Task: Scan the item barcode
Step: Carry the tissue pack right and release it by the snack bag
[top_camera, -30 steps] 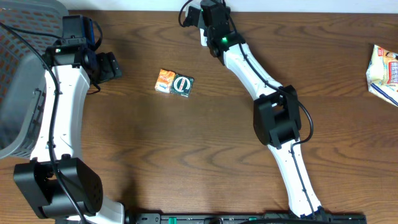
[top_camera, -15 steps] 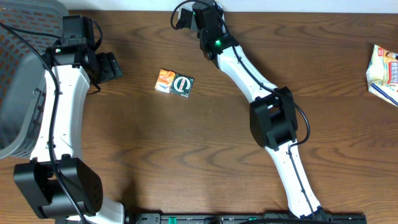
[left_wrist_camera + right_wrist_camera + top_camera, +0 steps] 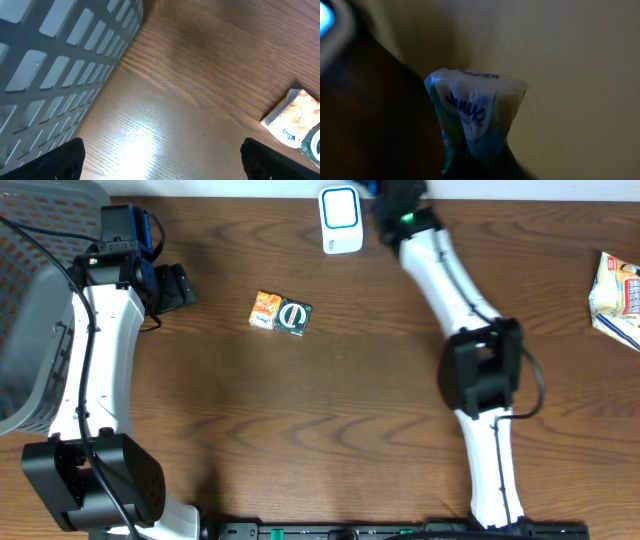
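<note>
Tissue pack [image 3: 475, 110]: one, white with blue lettering. It is pinched at its lower end in the right gripper [image 3: 480, 162], whose dark fingers are closed tight on it. It is held in the air above the far edge of the table, just right of the scanner. The overhead view does not show the pack clearly, because the right gripper [image 3: 385, 188] is cut by the top of the frame.

One wooden table [image 3: 330, 410] carries everything.

One grey lattice basket [image 3: 30, 310] stands at the left edge. Much of it lies behind the left arm, and I cannot tell what it holds.

Two white arms reach over the table. The left arm [image 3: 100, 370] runs up beside the basket. The right arm [image 3: 450, 280] stretches to the far edge.

The left gripper [image 3: 175, 288] is spread as wide as it goes and holds nothing. In its wrist view its two black fingertips [image 3: 65, 160] sit in the bottom corners, with bare wood between them and the basket wall [image 3: 60, 60] on the left.

One snack bag [image 3: 618, 295] lies at the right edge, well apart from the rest.

One scanner [image 3: 341, 220], white with a lit blue face, stands at the far edge near the middle.

Two small packets lie together at mid-table, touching. The orange packet [image 3: 265, 310] is on the left and the dark green packet [image 3: 294, 317], which has a round emblem, is on the right.
</note>
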`<state>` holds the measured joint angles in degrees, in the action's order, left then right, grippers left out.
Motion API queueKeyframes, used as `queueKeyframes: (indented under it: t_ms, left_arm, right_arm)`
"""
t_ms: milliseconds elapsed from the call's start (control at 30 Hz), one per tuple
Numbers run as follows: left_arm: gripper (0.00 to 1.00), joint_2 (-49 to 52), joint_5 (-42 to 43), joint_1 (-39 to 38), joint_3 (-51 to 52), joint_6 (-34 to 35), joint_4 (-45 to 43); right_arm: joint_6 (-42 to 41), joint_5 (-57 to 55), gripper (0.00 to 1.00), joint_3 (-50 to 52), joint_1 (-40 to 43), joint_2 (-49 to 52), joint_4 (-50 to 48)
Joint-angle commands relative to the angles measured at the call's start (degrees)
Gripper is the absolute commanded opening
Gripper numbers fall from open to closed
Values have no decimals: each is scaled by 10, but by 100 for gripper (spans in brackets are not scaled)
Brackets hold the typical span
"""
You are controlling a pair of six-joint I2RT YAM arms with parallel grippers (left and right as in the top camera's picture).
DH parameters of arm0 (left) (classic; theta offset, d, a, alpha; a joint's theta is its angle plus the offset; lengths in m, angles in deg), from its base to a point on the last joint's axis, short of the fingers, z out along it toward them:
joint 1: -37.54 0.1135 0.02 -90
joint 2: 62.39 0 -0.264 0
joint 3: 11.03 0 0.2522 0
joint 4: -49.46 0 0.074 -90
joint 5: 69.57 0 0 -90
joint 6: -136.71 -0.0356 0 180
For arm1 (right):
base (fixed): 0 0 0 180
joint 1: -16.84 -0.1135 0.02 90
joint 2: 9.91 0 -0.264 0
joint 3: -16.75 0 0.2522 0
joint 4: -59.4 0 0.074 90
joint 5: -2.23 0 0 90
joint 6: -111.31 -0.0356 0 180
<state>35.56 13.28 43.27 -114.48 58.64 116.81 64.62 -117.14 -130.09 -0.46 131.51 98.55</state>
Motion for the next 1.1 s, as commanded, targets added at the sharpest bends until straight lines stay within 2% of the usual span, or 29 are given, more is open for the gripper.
queueKeyframes:
  t_ms: [0, 233, 367, 633, 800, 833, 900, 933, 1000, 1067]
  left_arm:
    - [98, 5, 1, 1, 3, -5, 1]
    - [98, 5, 1, 1, 3, -5, 1]
    - [97, 5, 1, 1, 3, -5, 1]
    - [97, 5, 1, 1, 3, -5, 1]
    - [98, 5, 1, 1, 3, -5, 1]
    - [97, 5, 1, 1, 3, -5, 1]
    - [98, 5, 1, 1, 3, -5, 1]
    - [98, 5, 1, 1, 3, -5, 1]
    - [98, 5, 1, 1, 3, -5, 1]
    - [98, 5, 1, 1, 3, -5, 1]
  right_arm:
    - [-140, -21, 4, -8, 60, -33, 59]
    - [-345, -22, 1, -8, 193, -33, 226]
    - [-414, -10, 1, -8, 255, -33, 299]
    - [-431, 164, 3, -3, 355, -33, 374]
    - [-431, 138, 5, 14, 384, -33, 383]
    - [-431, 127, 8, 18, 387, -33, 384]
    - [-431, 121, 33, 23, 393, -33, 385]
    - [-431, 121, 39, 24, 394, -33, 385]
    - [-436, 121, 63, 26, 395, -33, 386]
    - [-435, 121, 80, 26, 392, -33, 385]
